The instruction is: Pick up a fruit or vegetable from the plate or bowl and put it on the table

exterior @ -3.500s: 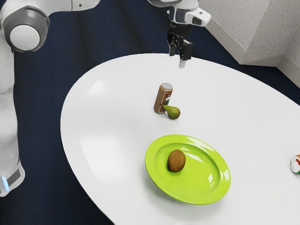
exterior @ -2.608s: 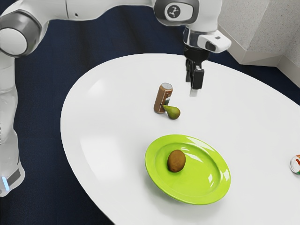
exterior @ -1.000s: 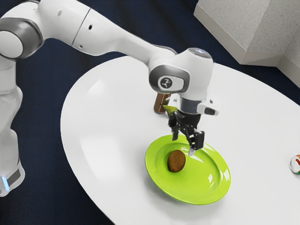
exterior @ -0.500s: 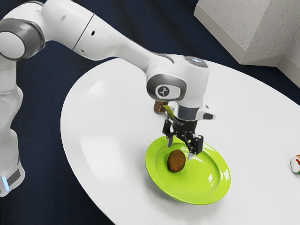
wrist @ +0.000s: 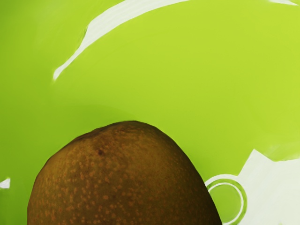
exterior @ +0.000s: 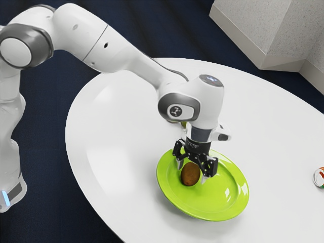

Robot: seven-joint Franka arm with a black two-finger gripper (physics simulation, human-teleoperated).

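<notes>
On the green plate, toward the edge at the exterior view's left, the kiwi (exterior: 191, 175) lay low between widely parted fingers of the gripper (exterior: 192, 172).

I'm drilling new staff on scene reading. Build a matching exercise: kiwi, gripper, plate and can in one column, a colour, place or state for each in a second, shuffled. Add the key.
Things:
1. kiwi
2. gripper
3. plate
4. can

Descriptions:
A. bright green
B. cut off by the exterior view's right edge
C. brown, on the plate
D. black and open

Right pairs: 1-C, 2-D, 3-A, 4-B
</notes>
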